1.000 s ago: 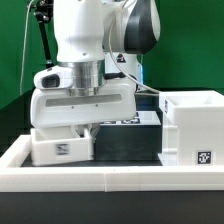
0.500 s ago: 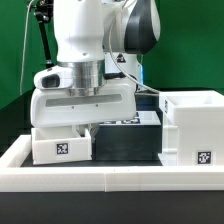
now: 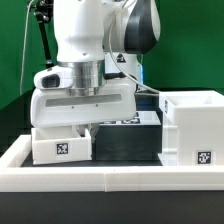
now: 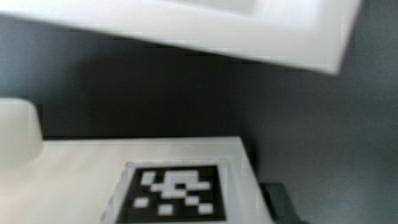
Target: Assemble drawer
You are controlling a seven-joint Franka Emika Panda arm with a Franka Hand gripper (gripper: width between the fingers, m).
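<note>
A small white open-top tray (image 3: 62, 146) with a tag on its front sits at the exterior view's left, right under my gripper (image 3: 82, 128). The white hand covers the tray's top, and the fingers are mostly hidden behind it. In the wrist view the tray's tagged face (image 4: 80, 180) fills the near part, with one dark finger (image 4: 278, 200) tight against its edge, so the gripper looks shut on the tray. The tall boxy drawer housing (image 3: 192, 125), open at the top and tagged low on its front, stands at the exterior view's right. I see a second tray at the top of the wrist view.
The low white rim (image 3: 100, 176) runs along the table's front. The marker board (image 3: 125, 121) lies behind, between the tray and the housing. A rounded white part (image 4: 15, 130) shows beside the tray. The table top is black.
A second ago the tray was in much the same place with its tag blurred. Its tag is now clear and faces the camera. Nothing has moved in the last half second.
</note>
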